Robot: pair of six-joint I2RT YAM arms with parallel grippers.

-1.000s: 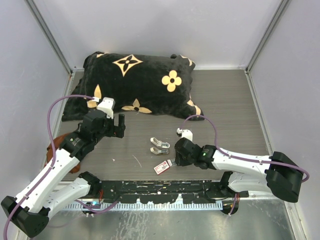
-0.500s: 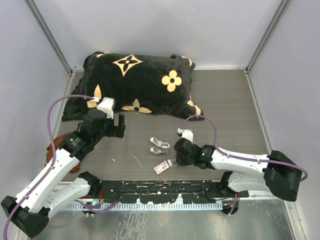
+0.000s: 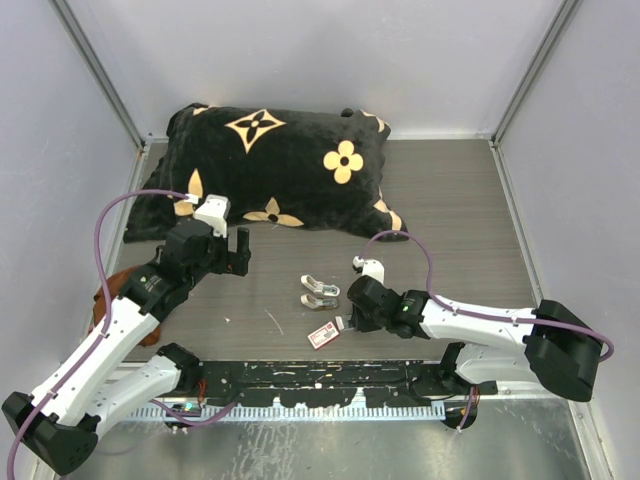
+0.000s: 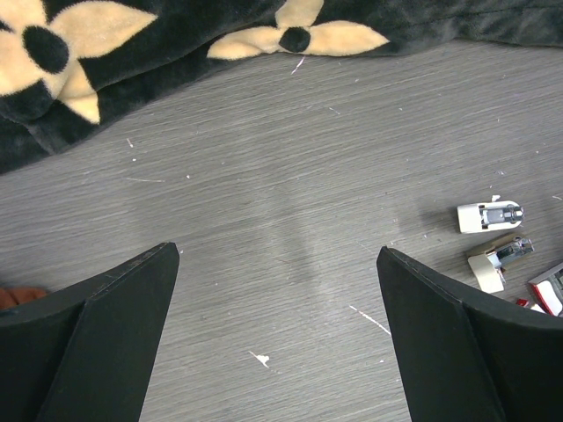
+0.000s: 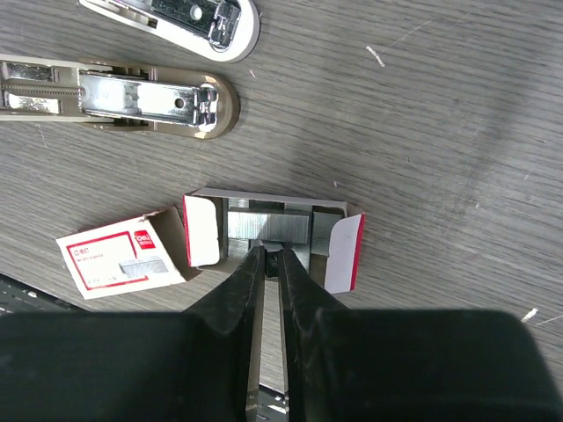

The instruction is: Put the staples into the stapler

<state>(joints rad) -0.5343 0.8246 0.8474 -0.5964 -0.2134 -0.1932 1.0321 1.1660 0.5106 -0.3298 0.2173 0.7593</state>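
Two small staplers lie opened mid-table (image 3: 320, 293), one white and one beige; they also show in the left wrist view (image 4: 490, 215). The staples (image 5: 268, 224) sit as silvery strips in a small tray with red-and-white flaps, next to the red-and-white box sleeve (image 5: 119, 255), seen from above as well (image 3: 324, 335). My right gripper (image 5: 271, 255) is low over the tray (image 3: 345, 323), its jaws pinched nearly together on a staple strip. My left gripper (image 4: 277, 253) is open and empty above bare table (image 3: 238, 250), left of the staplers.
A black pillow with tan flower patterns (image 3: 270, 170) fills the back left. A brown-orange object (image 3: 110, 295) lies at the left edge by the left arm. Metal walls close the sides. A black rail (image 3: 320, 380) runs along the near edge.
My right gripper has stayed over the staple tray. The left arm, the staplers and the box have not moved.
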